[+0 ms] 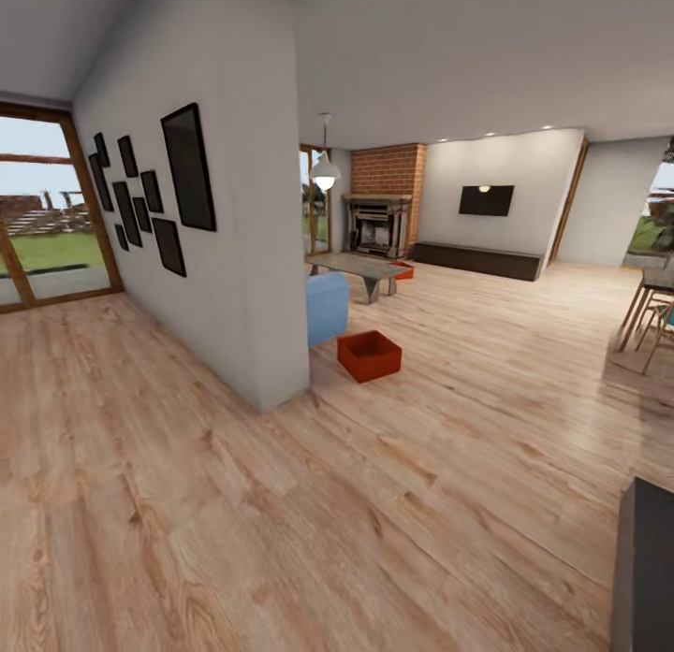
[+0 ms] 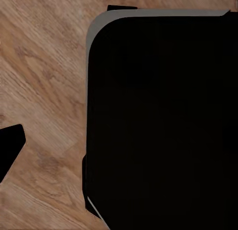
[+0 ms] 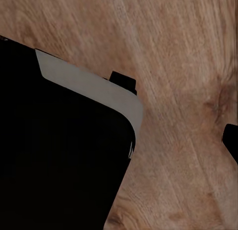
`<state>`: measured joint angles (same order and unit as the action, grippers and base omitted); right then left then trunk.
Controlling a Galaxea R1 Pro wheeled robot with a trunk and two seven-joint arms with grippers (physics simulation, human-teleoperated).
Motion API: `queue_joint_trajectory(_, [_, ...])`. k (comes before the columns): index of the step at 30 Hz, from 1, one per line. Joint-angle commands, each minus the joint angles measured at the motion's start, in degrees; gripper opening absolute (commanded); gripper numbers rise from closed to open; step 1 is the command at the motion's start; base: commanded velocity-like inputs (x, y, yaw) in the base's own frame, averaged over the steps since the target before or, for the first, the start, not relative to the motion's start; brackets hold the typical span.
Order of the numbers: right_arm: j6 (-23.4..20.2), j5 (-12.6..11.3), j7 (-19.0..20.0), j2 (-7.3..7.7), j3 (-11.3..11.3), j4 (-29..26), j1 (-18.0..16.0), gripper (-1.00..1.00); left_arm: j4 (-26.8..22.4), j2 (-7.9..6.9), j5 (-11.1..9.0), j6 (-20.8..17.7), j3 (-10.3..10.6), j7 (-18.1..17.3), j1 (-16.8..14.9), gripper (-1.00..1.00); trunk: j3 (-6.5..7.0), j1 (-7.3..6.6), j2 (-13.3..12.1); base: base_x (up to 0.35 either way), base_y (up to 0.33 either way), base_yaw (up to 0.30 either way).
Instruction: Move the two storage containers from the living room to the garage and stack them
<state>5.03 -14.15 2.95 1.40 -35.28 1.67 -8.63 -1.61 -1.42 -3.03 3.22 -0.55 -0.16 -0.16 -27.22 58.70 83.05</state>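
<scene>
On light wood-plank floor (image 1: 281, 502), orange-red rectangular shallow bin (image 1: 370, 354) sitting open-topped just beside blue sofa end (image 1: 327, 307), near white wall corner (image 1: 271, 353). Second orange-red bin (image 1: 403, 270) lying beyond grey low table (image 1: 358, 266), toward red brick fireplace wall (image 1: 387, 180). Wrist views looking down at planks past black rounded robot body (image 2: 163, 121). Gripper opening: cannot tell for either arm; nothing seen held.

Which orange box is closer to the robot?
The storage container sitting in the open on the wood floor beside the blue sofa end is closer. The other container is farther back, beyond the grey low table near the fireplace.
</scene>
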Motion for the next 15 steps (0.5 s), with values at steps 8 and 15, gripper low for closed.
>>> queue_joint_trajectory(8, [0.3, -0.6, 0.3, 0.01, -0.4, 0.2, -0.1, 1.00, 0.0, -0.02, -0.3, 0.1, -0.1, 0.0, 0.0, 1.00, -0.06, 0.03, 0.0, 0.322, 0.000, -0.238])
queue_joint_trajectory(15, [0.3, -0.6, 0.3, 0.05, -0.4, 0.2, -0.1, 1.00, 0.0, -0.06, -0.3, 0.2, 0.0, 0.0, 0.0, 1.00, -0.06, 0.03, 0.0, 0.322, 0.000, -0.226])
